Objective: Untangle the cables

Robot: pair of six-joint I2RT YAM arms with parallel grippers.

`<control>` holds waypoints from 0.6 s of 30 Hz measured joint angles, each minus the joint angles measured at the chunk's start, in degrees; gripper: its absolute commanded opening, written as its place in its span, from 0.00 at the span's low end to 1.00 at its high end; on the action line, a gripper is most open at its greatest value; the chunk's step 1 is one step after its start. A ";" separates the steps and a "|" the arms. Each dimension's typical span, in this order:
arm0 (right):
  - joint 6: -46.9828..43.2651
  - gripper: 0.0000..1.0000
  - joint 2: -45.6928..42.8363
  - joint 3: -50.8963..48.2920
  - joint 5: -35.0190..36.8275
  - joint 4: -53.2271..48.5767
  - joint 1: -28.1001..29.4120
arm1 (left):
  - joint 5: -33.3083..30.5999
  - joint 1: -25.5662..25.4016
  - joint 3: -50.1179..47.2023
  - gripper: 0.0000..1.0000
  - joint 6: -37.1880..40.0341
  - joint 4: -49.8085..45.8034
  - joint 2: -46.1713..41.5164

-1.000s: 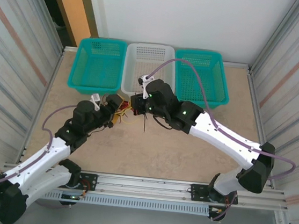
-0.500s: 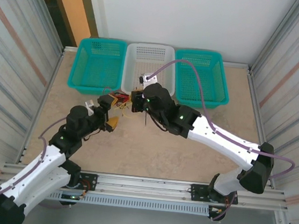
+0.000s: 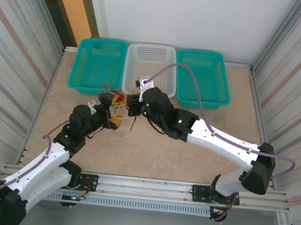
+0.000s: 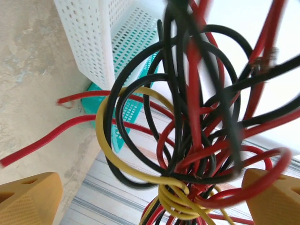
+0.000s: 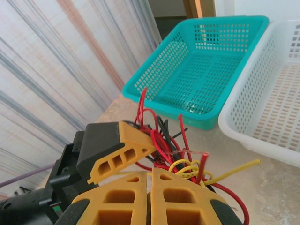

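Holding the knot up for a second grip

Right jaws are pinched fully shut, and they look to have the cables (image 3: pixel 120 99), a red, black and yellow clump hanging well above the counter (image 3: pixel 151 150) near the white basket (image 3: pixel 150 63). Left jaws gape as wide as they go, with the clump between their pads (image 4: pixel 30 197) and nothing gripped. It looks like light, floppy, springy wire that will slide, so I'd take one strand close to the knot. There's no single long axis: the loops hang downward, one black tail (image 3: pixel 134 124) points at the counter, and red ends trail sideways.
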 measured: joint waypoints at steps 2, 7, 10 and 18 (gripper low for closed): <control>0.00 0.00 0.00 -0.09 -0.68 0.39 0.17 | -0.09 0.35 0.07 0.99 -0.11 0.83 0.35; -0.07 0.00 0.00 -0.31 -0.92 0.96 1.40 | 0.85 3.21 0.07 0.99 -0.11 2.60 0.85; -0.22 0.00 -0.11 -0.52 -1.33 0.94 2.03 | 2.27 6.47 0.11 0.99 0.31 2.27 -0.15; -0.28 0.00 -0.76 -1.92 -2.84 1.01 2.01 | 6.51 9.25 2.97 0.99 4.87 -1.99 -2.12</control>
